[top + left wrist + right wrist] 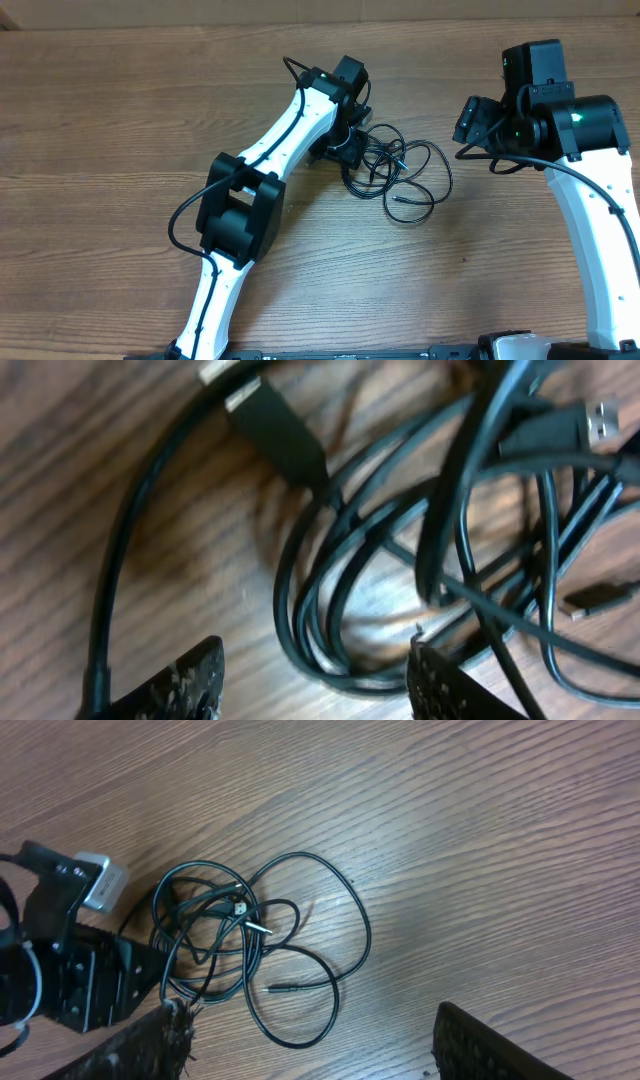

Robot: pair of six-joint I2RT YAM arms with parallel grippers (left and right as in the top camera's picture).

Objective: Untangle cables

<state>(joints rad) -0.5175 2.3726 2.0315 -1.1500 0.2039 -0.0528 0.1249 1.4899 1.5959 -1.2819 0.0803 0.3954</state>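
A tangle of thin black cables (400,170) lies on the wooden table near the middle. In the left wrist view the cables (400,530) loop close below the camera, with USB plugs at the top. My left gripper (350,150) sits at the left edge of the bundle, low over it. Its fingers (315,685) are open with cable loops between the tips. My right gripper (468,120) hovers to the right of the bundle, apart from it. Its fingers (310,1040) are open and empty, and the bundle (260,940) lies beyond them.
The wooden table (120,110) stretches to the left and front. The left arm's white links and black elbow joint (238,208) lie across the table's middle left. The right arm (590,210) stands at the right edge.
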